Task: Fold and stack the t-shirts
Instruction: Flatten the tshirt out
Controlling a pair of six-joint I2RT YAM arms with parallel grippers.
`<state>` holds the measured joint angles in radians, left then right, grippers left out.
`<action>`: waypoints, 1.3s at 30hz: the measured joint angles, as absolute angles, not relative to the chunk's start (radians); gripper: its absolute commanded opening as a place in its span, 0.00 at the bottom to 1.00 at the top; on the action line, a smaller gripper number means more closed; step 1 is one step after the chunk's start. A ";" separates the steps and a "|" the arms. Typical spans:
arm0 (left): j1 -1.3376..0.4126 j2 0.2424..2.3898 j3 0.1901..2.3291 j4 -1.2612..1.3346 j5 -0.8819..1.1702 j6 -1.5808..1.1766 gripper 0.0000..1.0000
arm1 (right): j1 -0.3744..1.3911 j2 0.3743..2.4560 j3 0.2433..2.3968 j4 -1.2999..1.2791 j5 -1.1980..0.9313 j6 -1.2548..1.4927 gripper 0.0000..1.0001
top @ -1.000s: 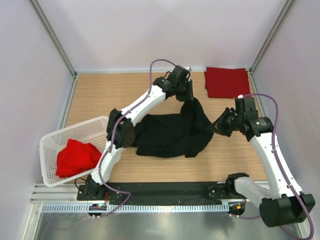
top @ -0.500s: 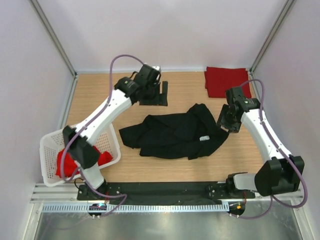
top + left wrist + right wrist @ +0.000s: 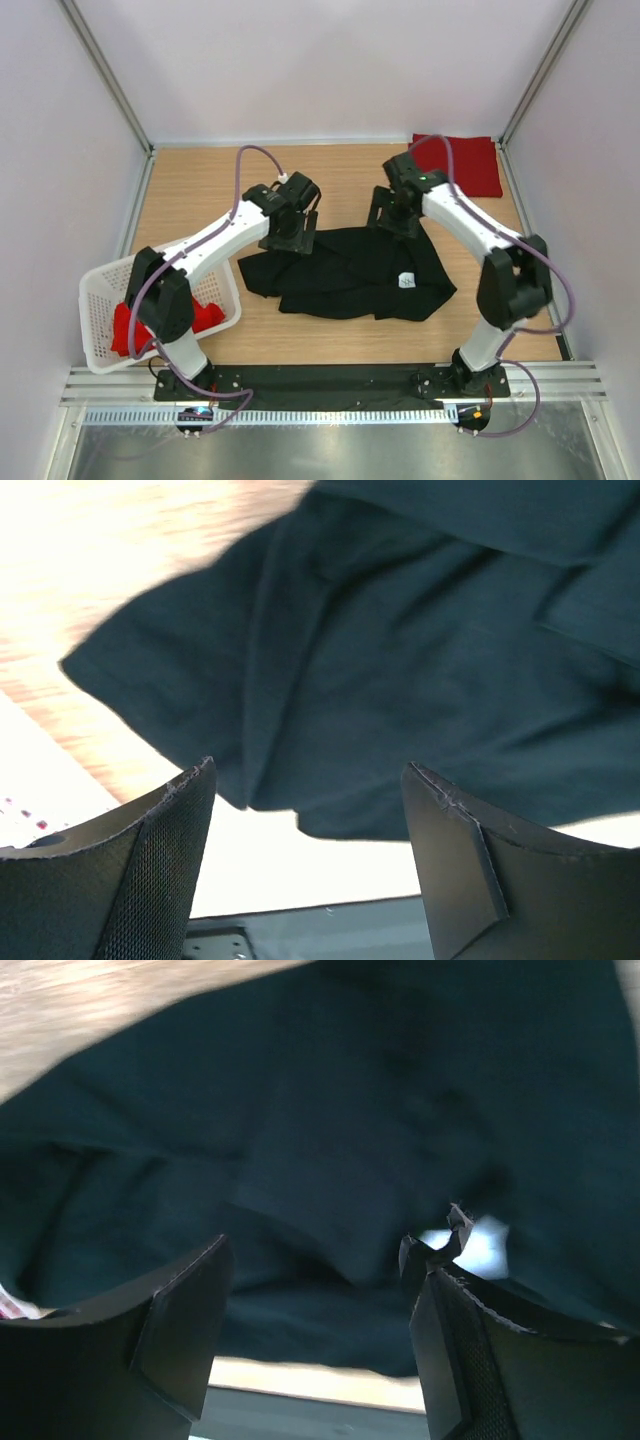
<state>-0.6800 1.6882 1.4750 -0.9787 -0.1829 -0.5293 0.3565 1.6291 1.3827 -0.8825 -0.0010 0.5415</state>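
Note:
A black t-shirt [image 3: 350, 275] lies crumpled on the middle of the wooden table, its white label [image 3: 406, 281] showing. My left gripper [image 3: 290, 232] hovers over the shirt's upper left edge, open and holding nothing. In the left wrist view the black t-shirt [image 3: 400, 660] fills the space beyond the left gripper [image 3: 310, 770]. My right gripper [image 3: 392, 212] stands open over the shirt's upper right edge. The right wrist view shows the black t-shirt [image 3: 330, 1130] behind the empty right gripper [image 3: 315, 1245]. A folded red t-shirt [image 3: 470, 162] lies at the back right corner.
A white lattice basket [image 3: 100, 285] stands at the front left with a bunched red t-shirt [image 3: 125, 328] inside; the left arm's elbow hangs over it. Metal frame posts and white walls close in the table at back and sides.
Both grippers opened and let go of the black t-shirt, which now lies lower and flatter. The left gripper swung back from the far edge to the shirt; the right gripper moved left.

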 measured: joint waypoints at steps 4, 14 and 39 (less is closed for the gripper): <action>-0.678 1.754 1.477 -0.980 -0.246 -0.514 0.73 | 0.414 1.832 1.446 -0.838 0.002 0.646 0.81; -0.604 1.851 1.462 -0.958 -0.268 -0.493 0.66 | 0.434 2.094 1.668 -0.887 0.172 0.766 0.71; -0.551 1.808 1.286 -0.813 -0.103 -0.520 0.00 | 0.444 2.125 1.668 -0.894 0.242 0.793 0.01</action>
<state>-0.5514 1.8080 1.2861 -0.8135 -0.1028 -0.5198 0.4442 2.1250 1.6680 -0.8936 0.2424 0.7925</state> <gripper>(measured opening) 0.025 0.029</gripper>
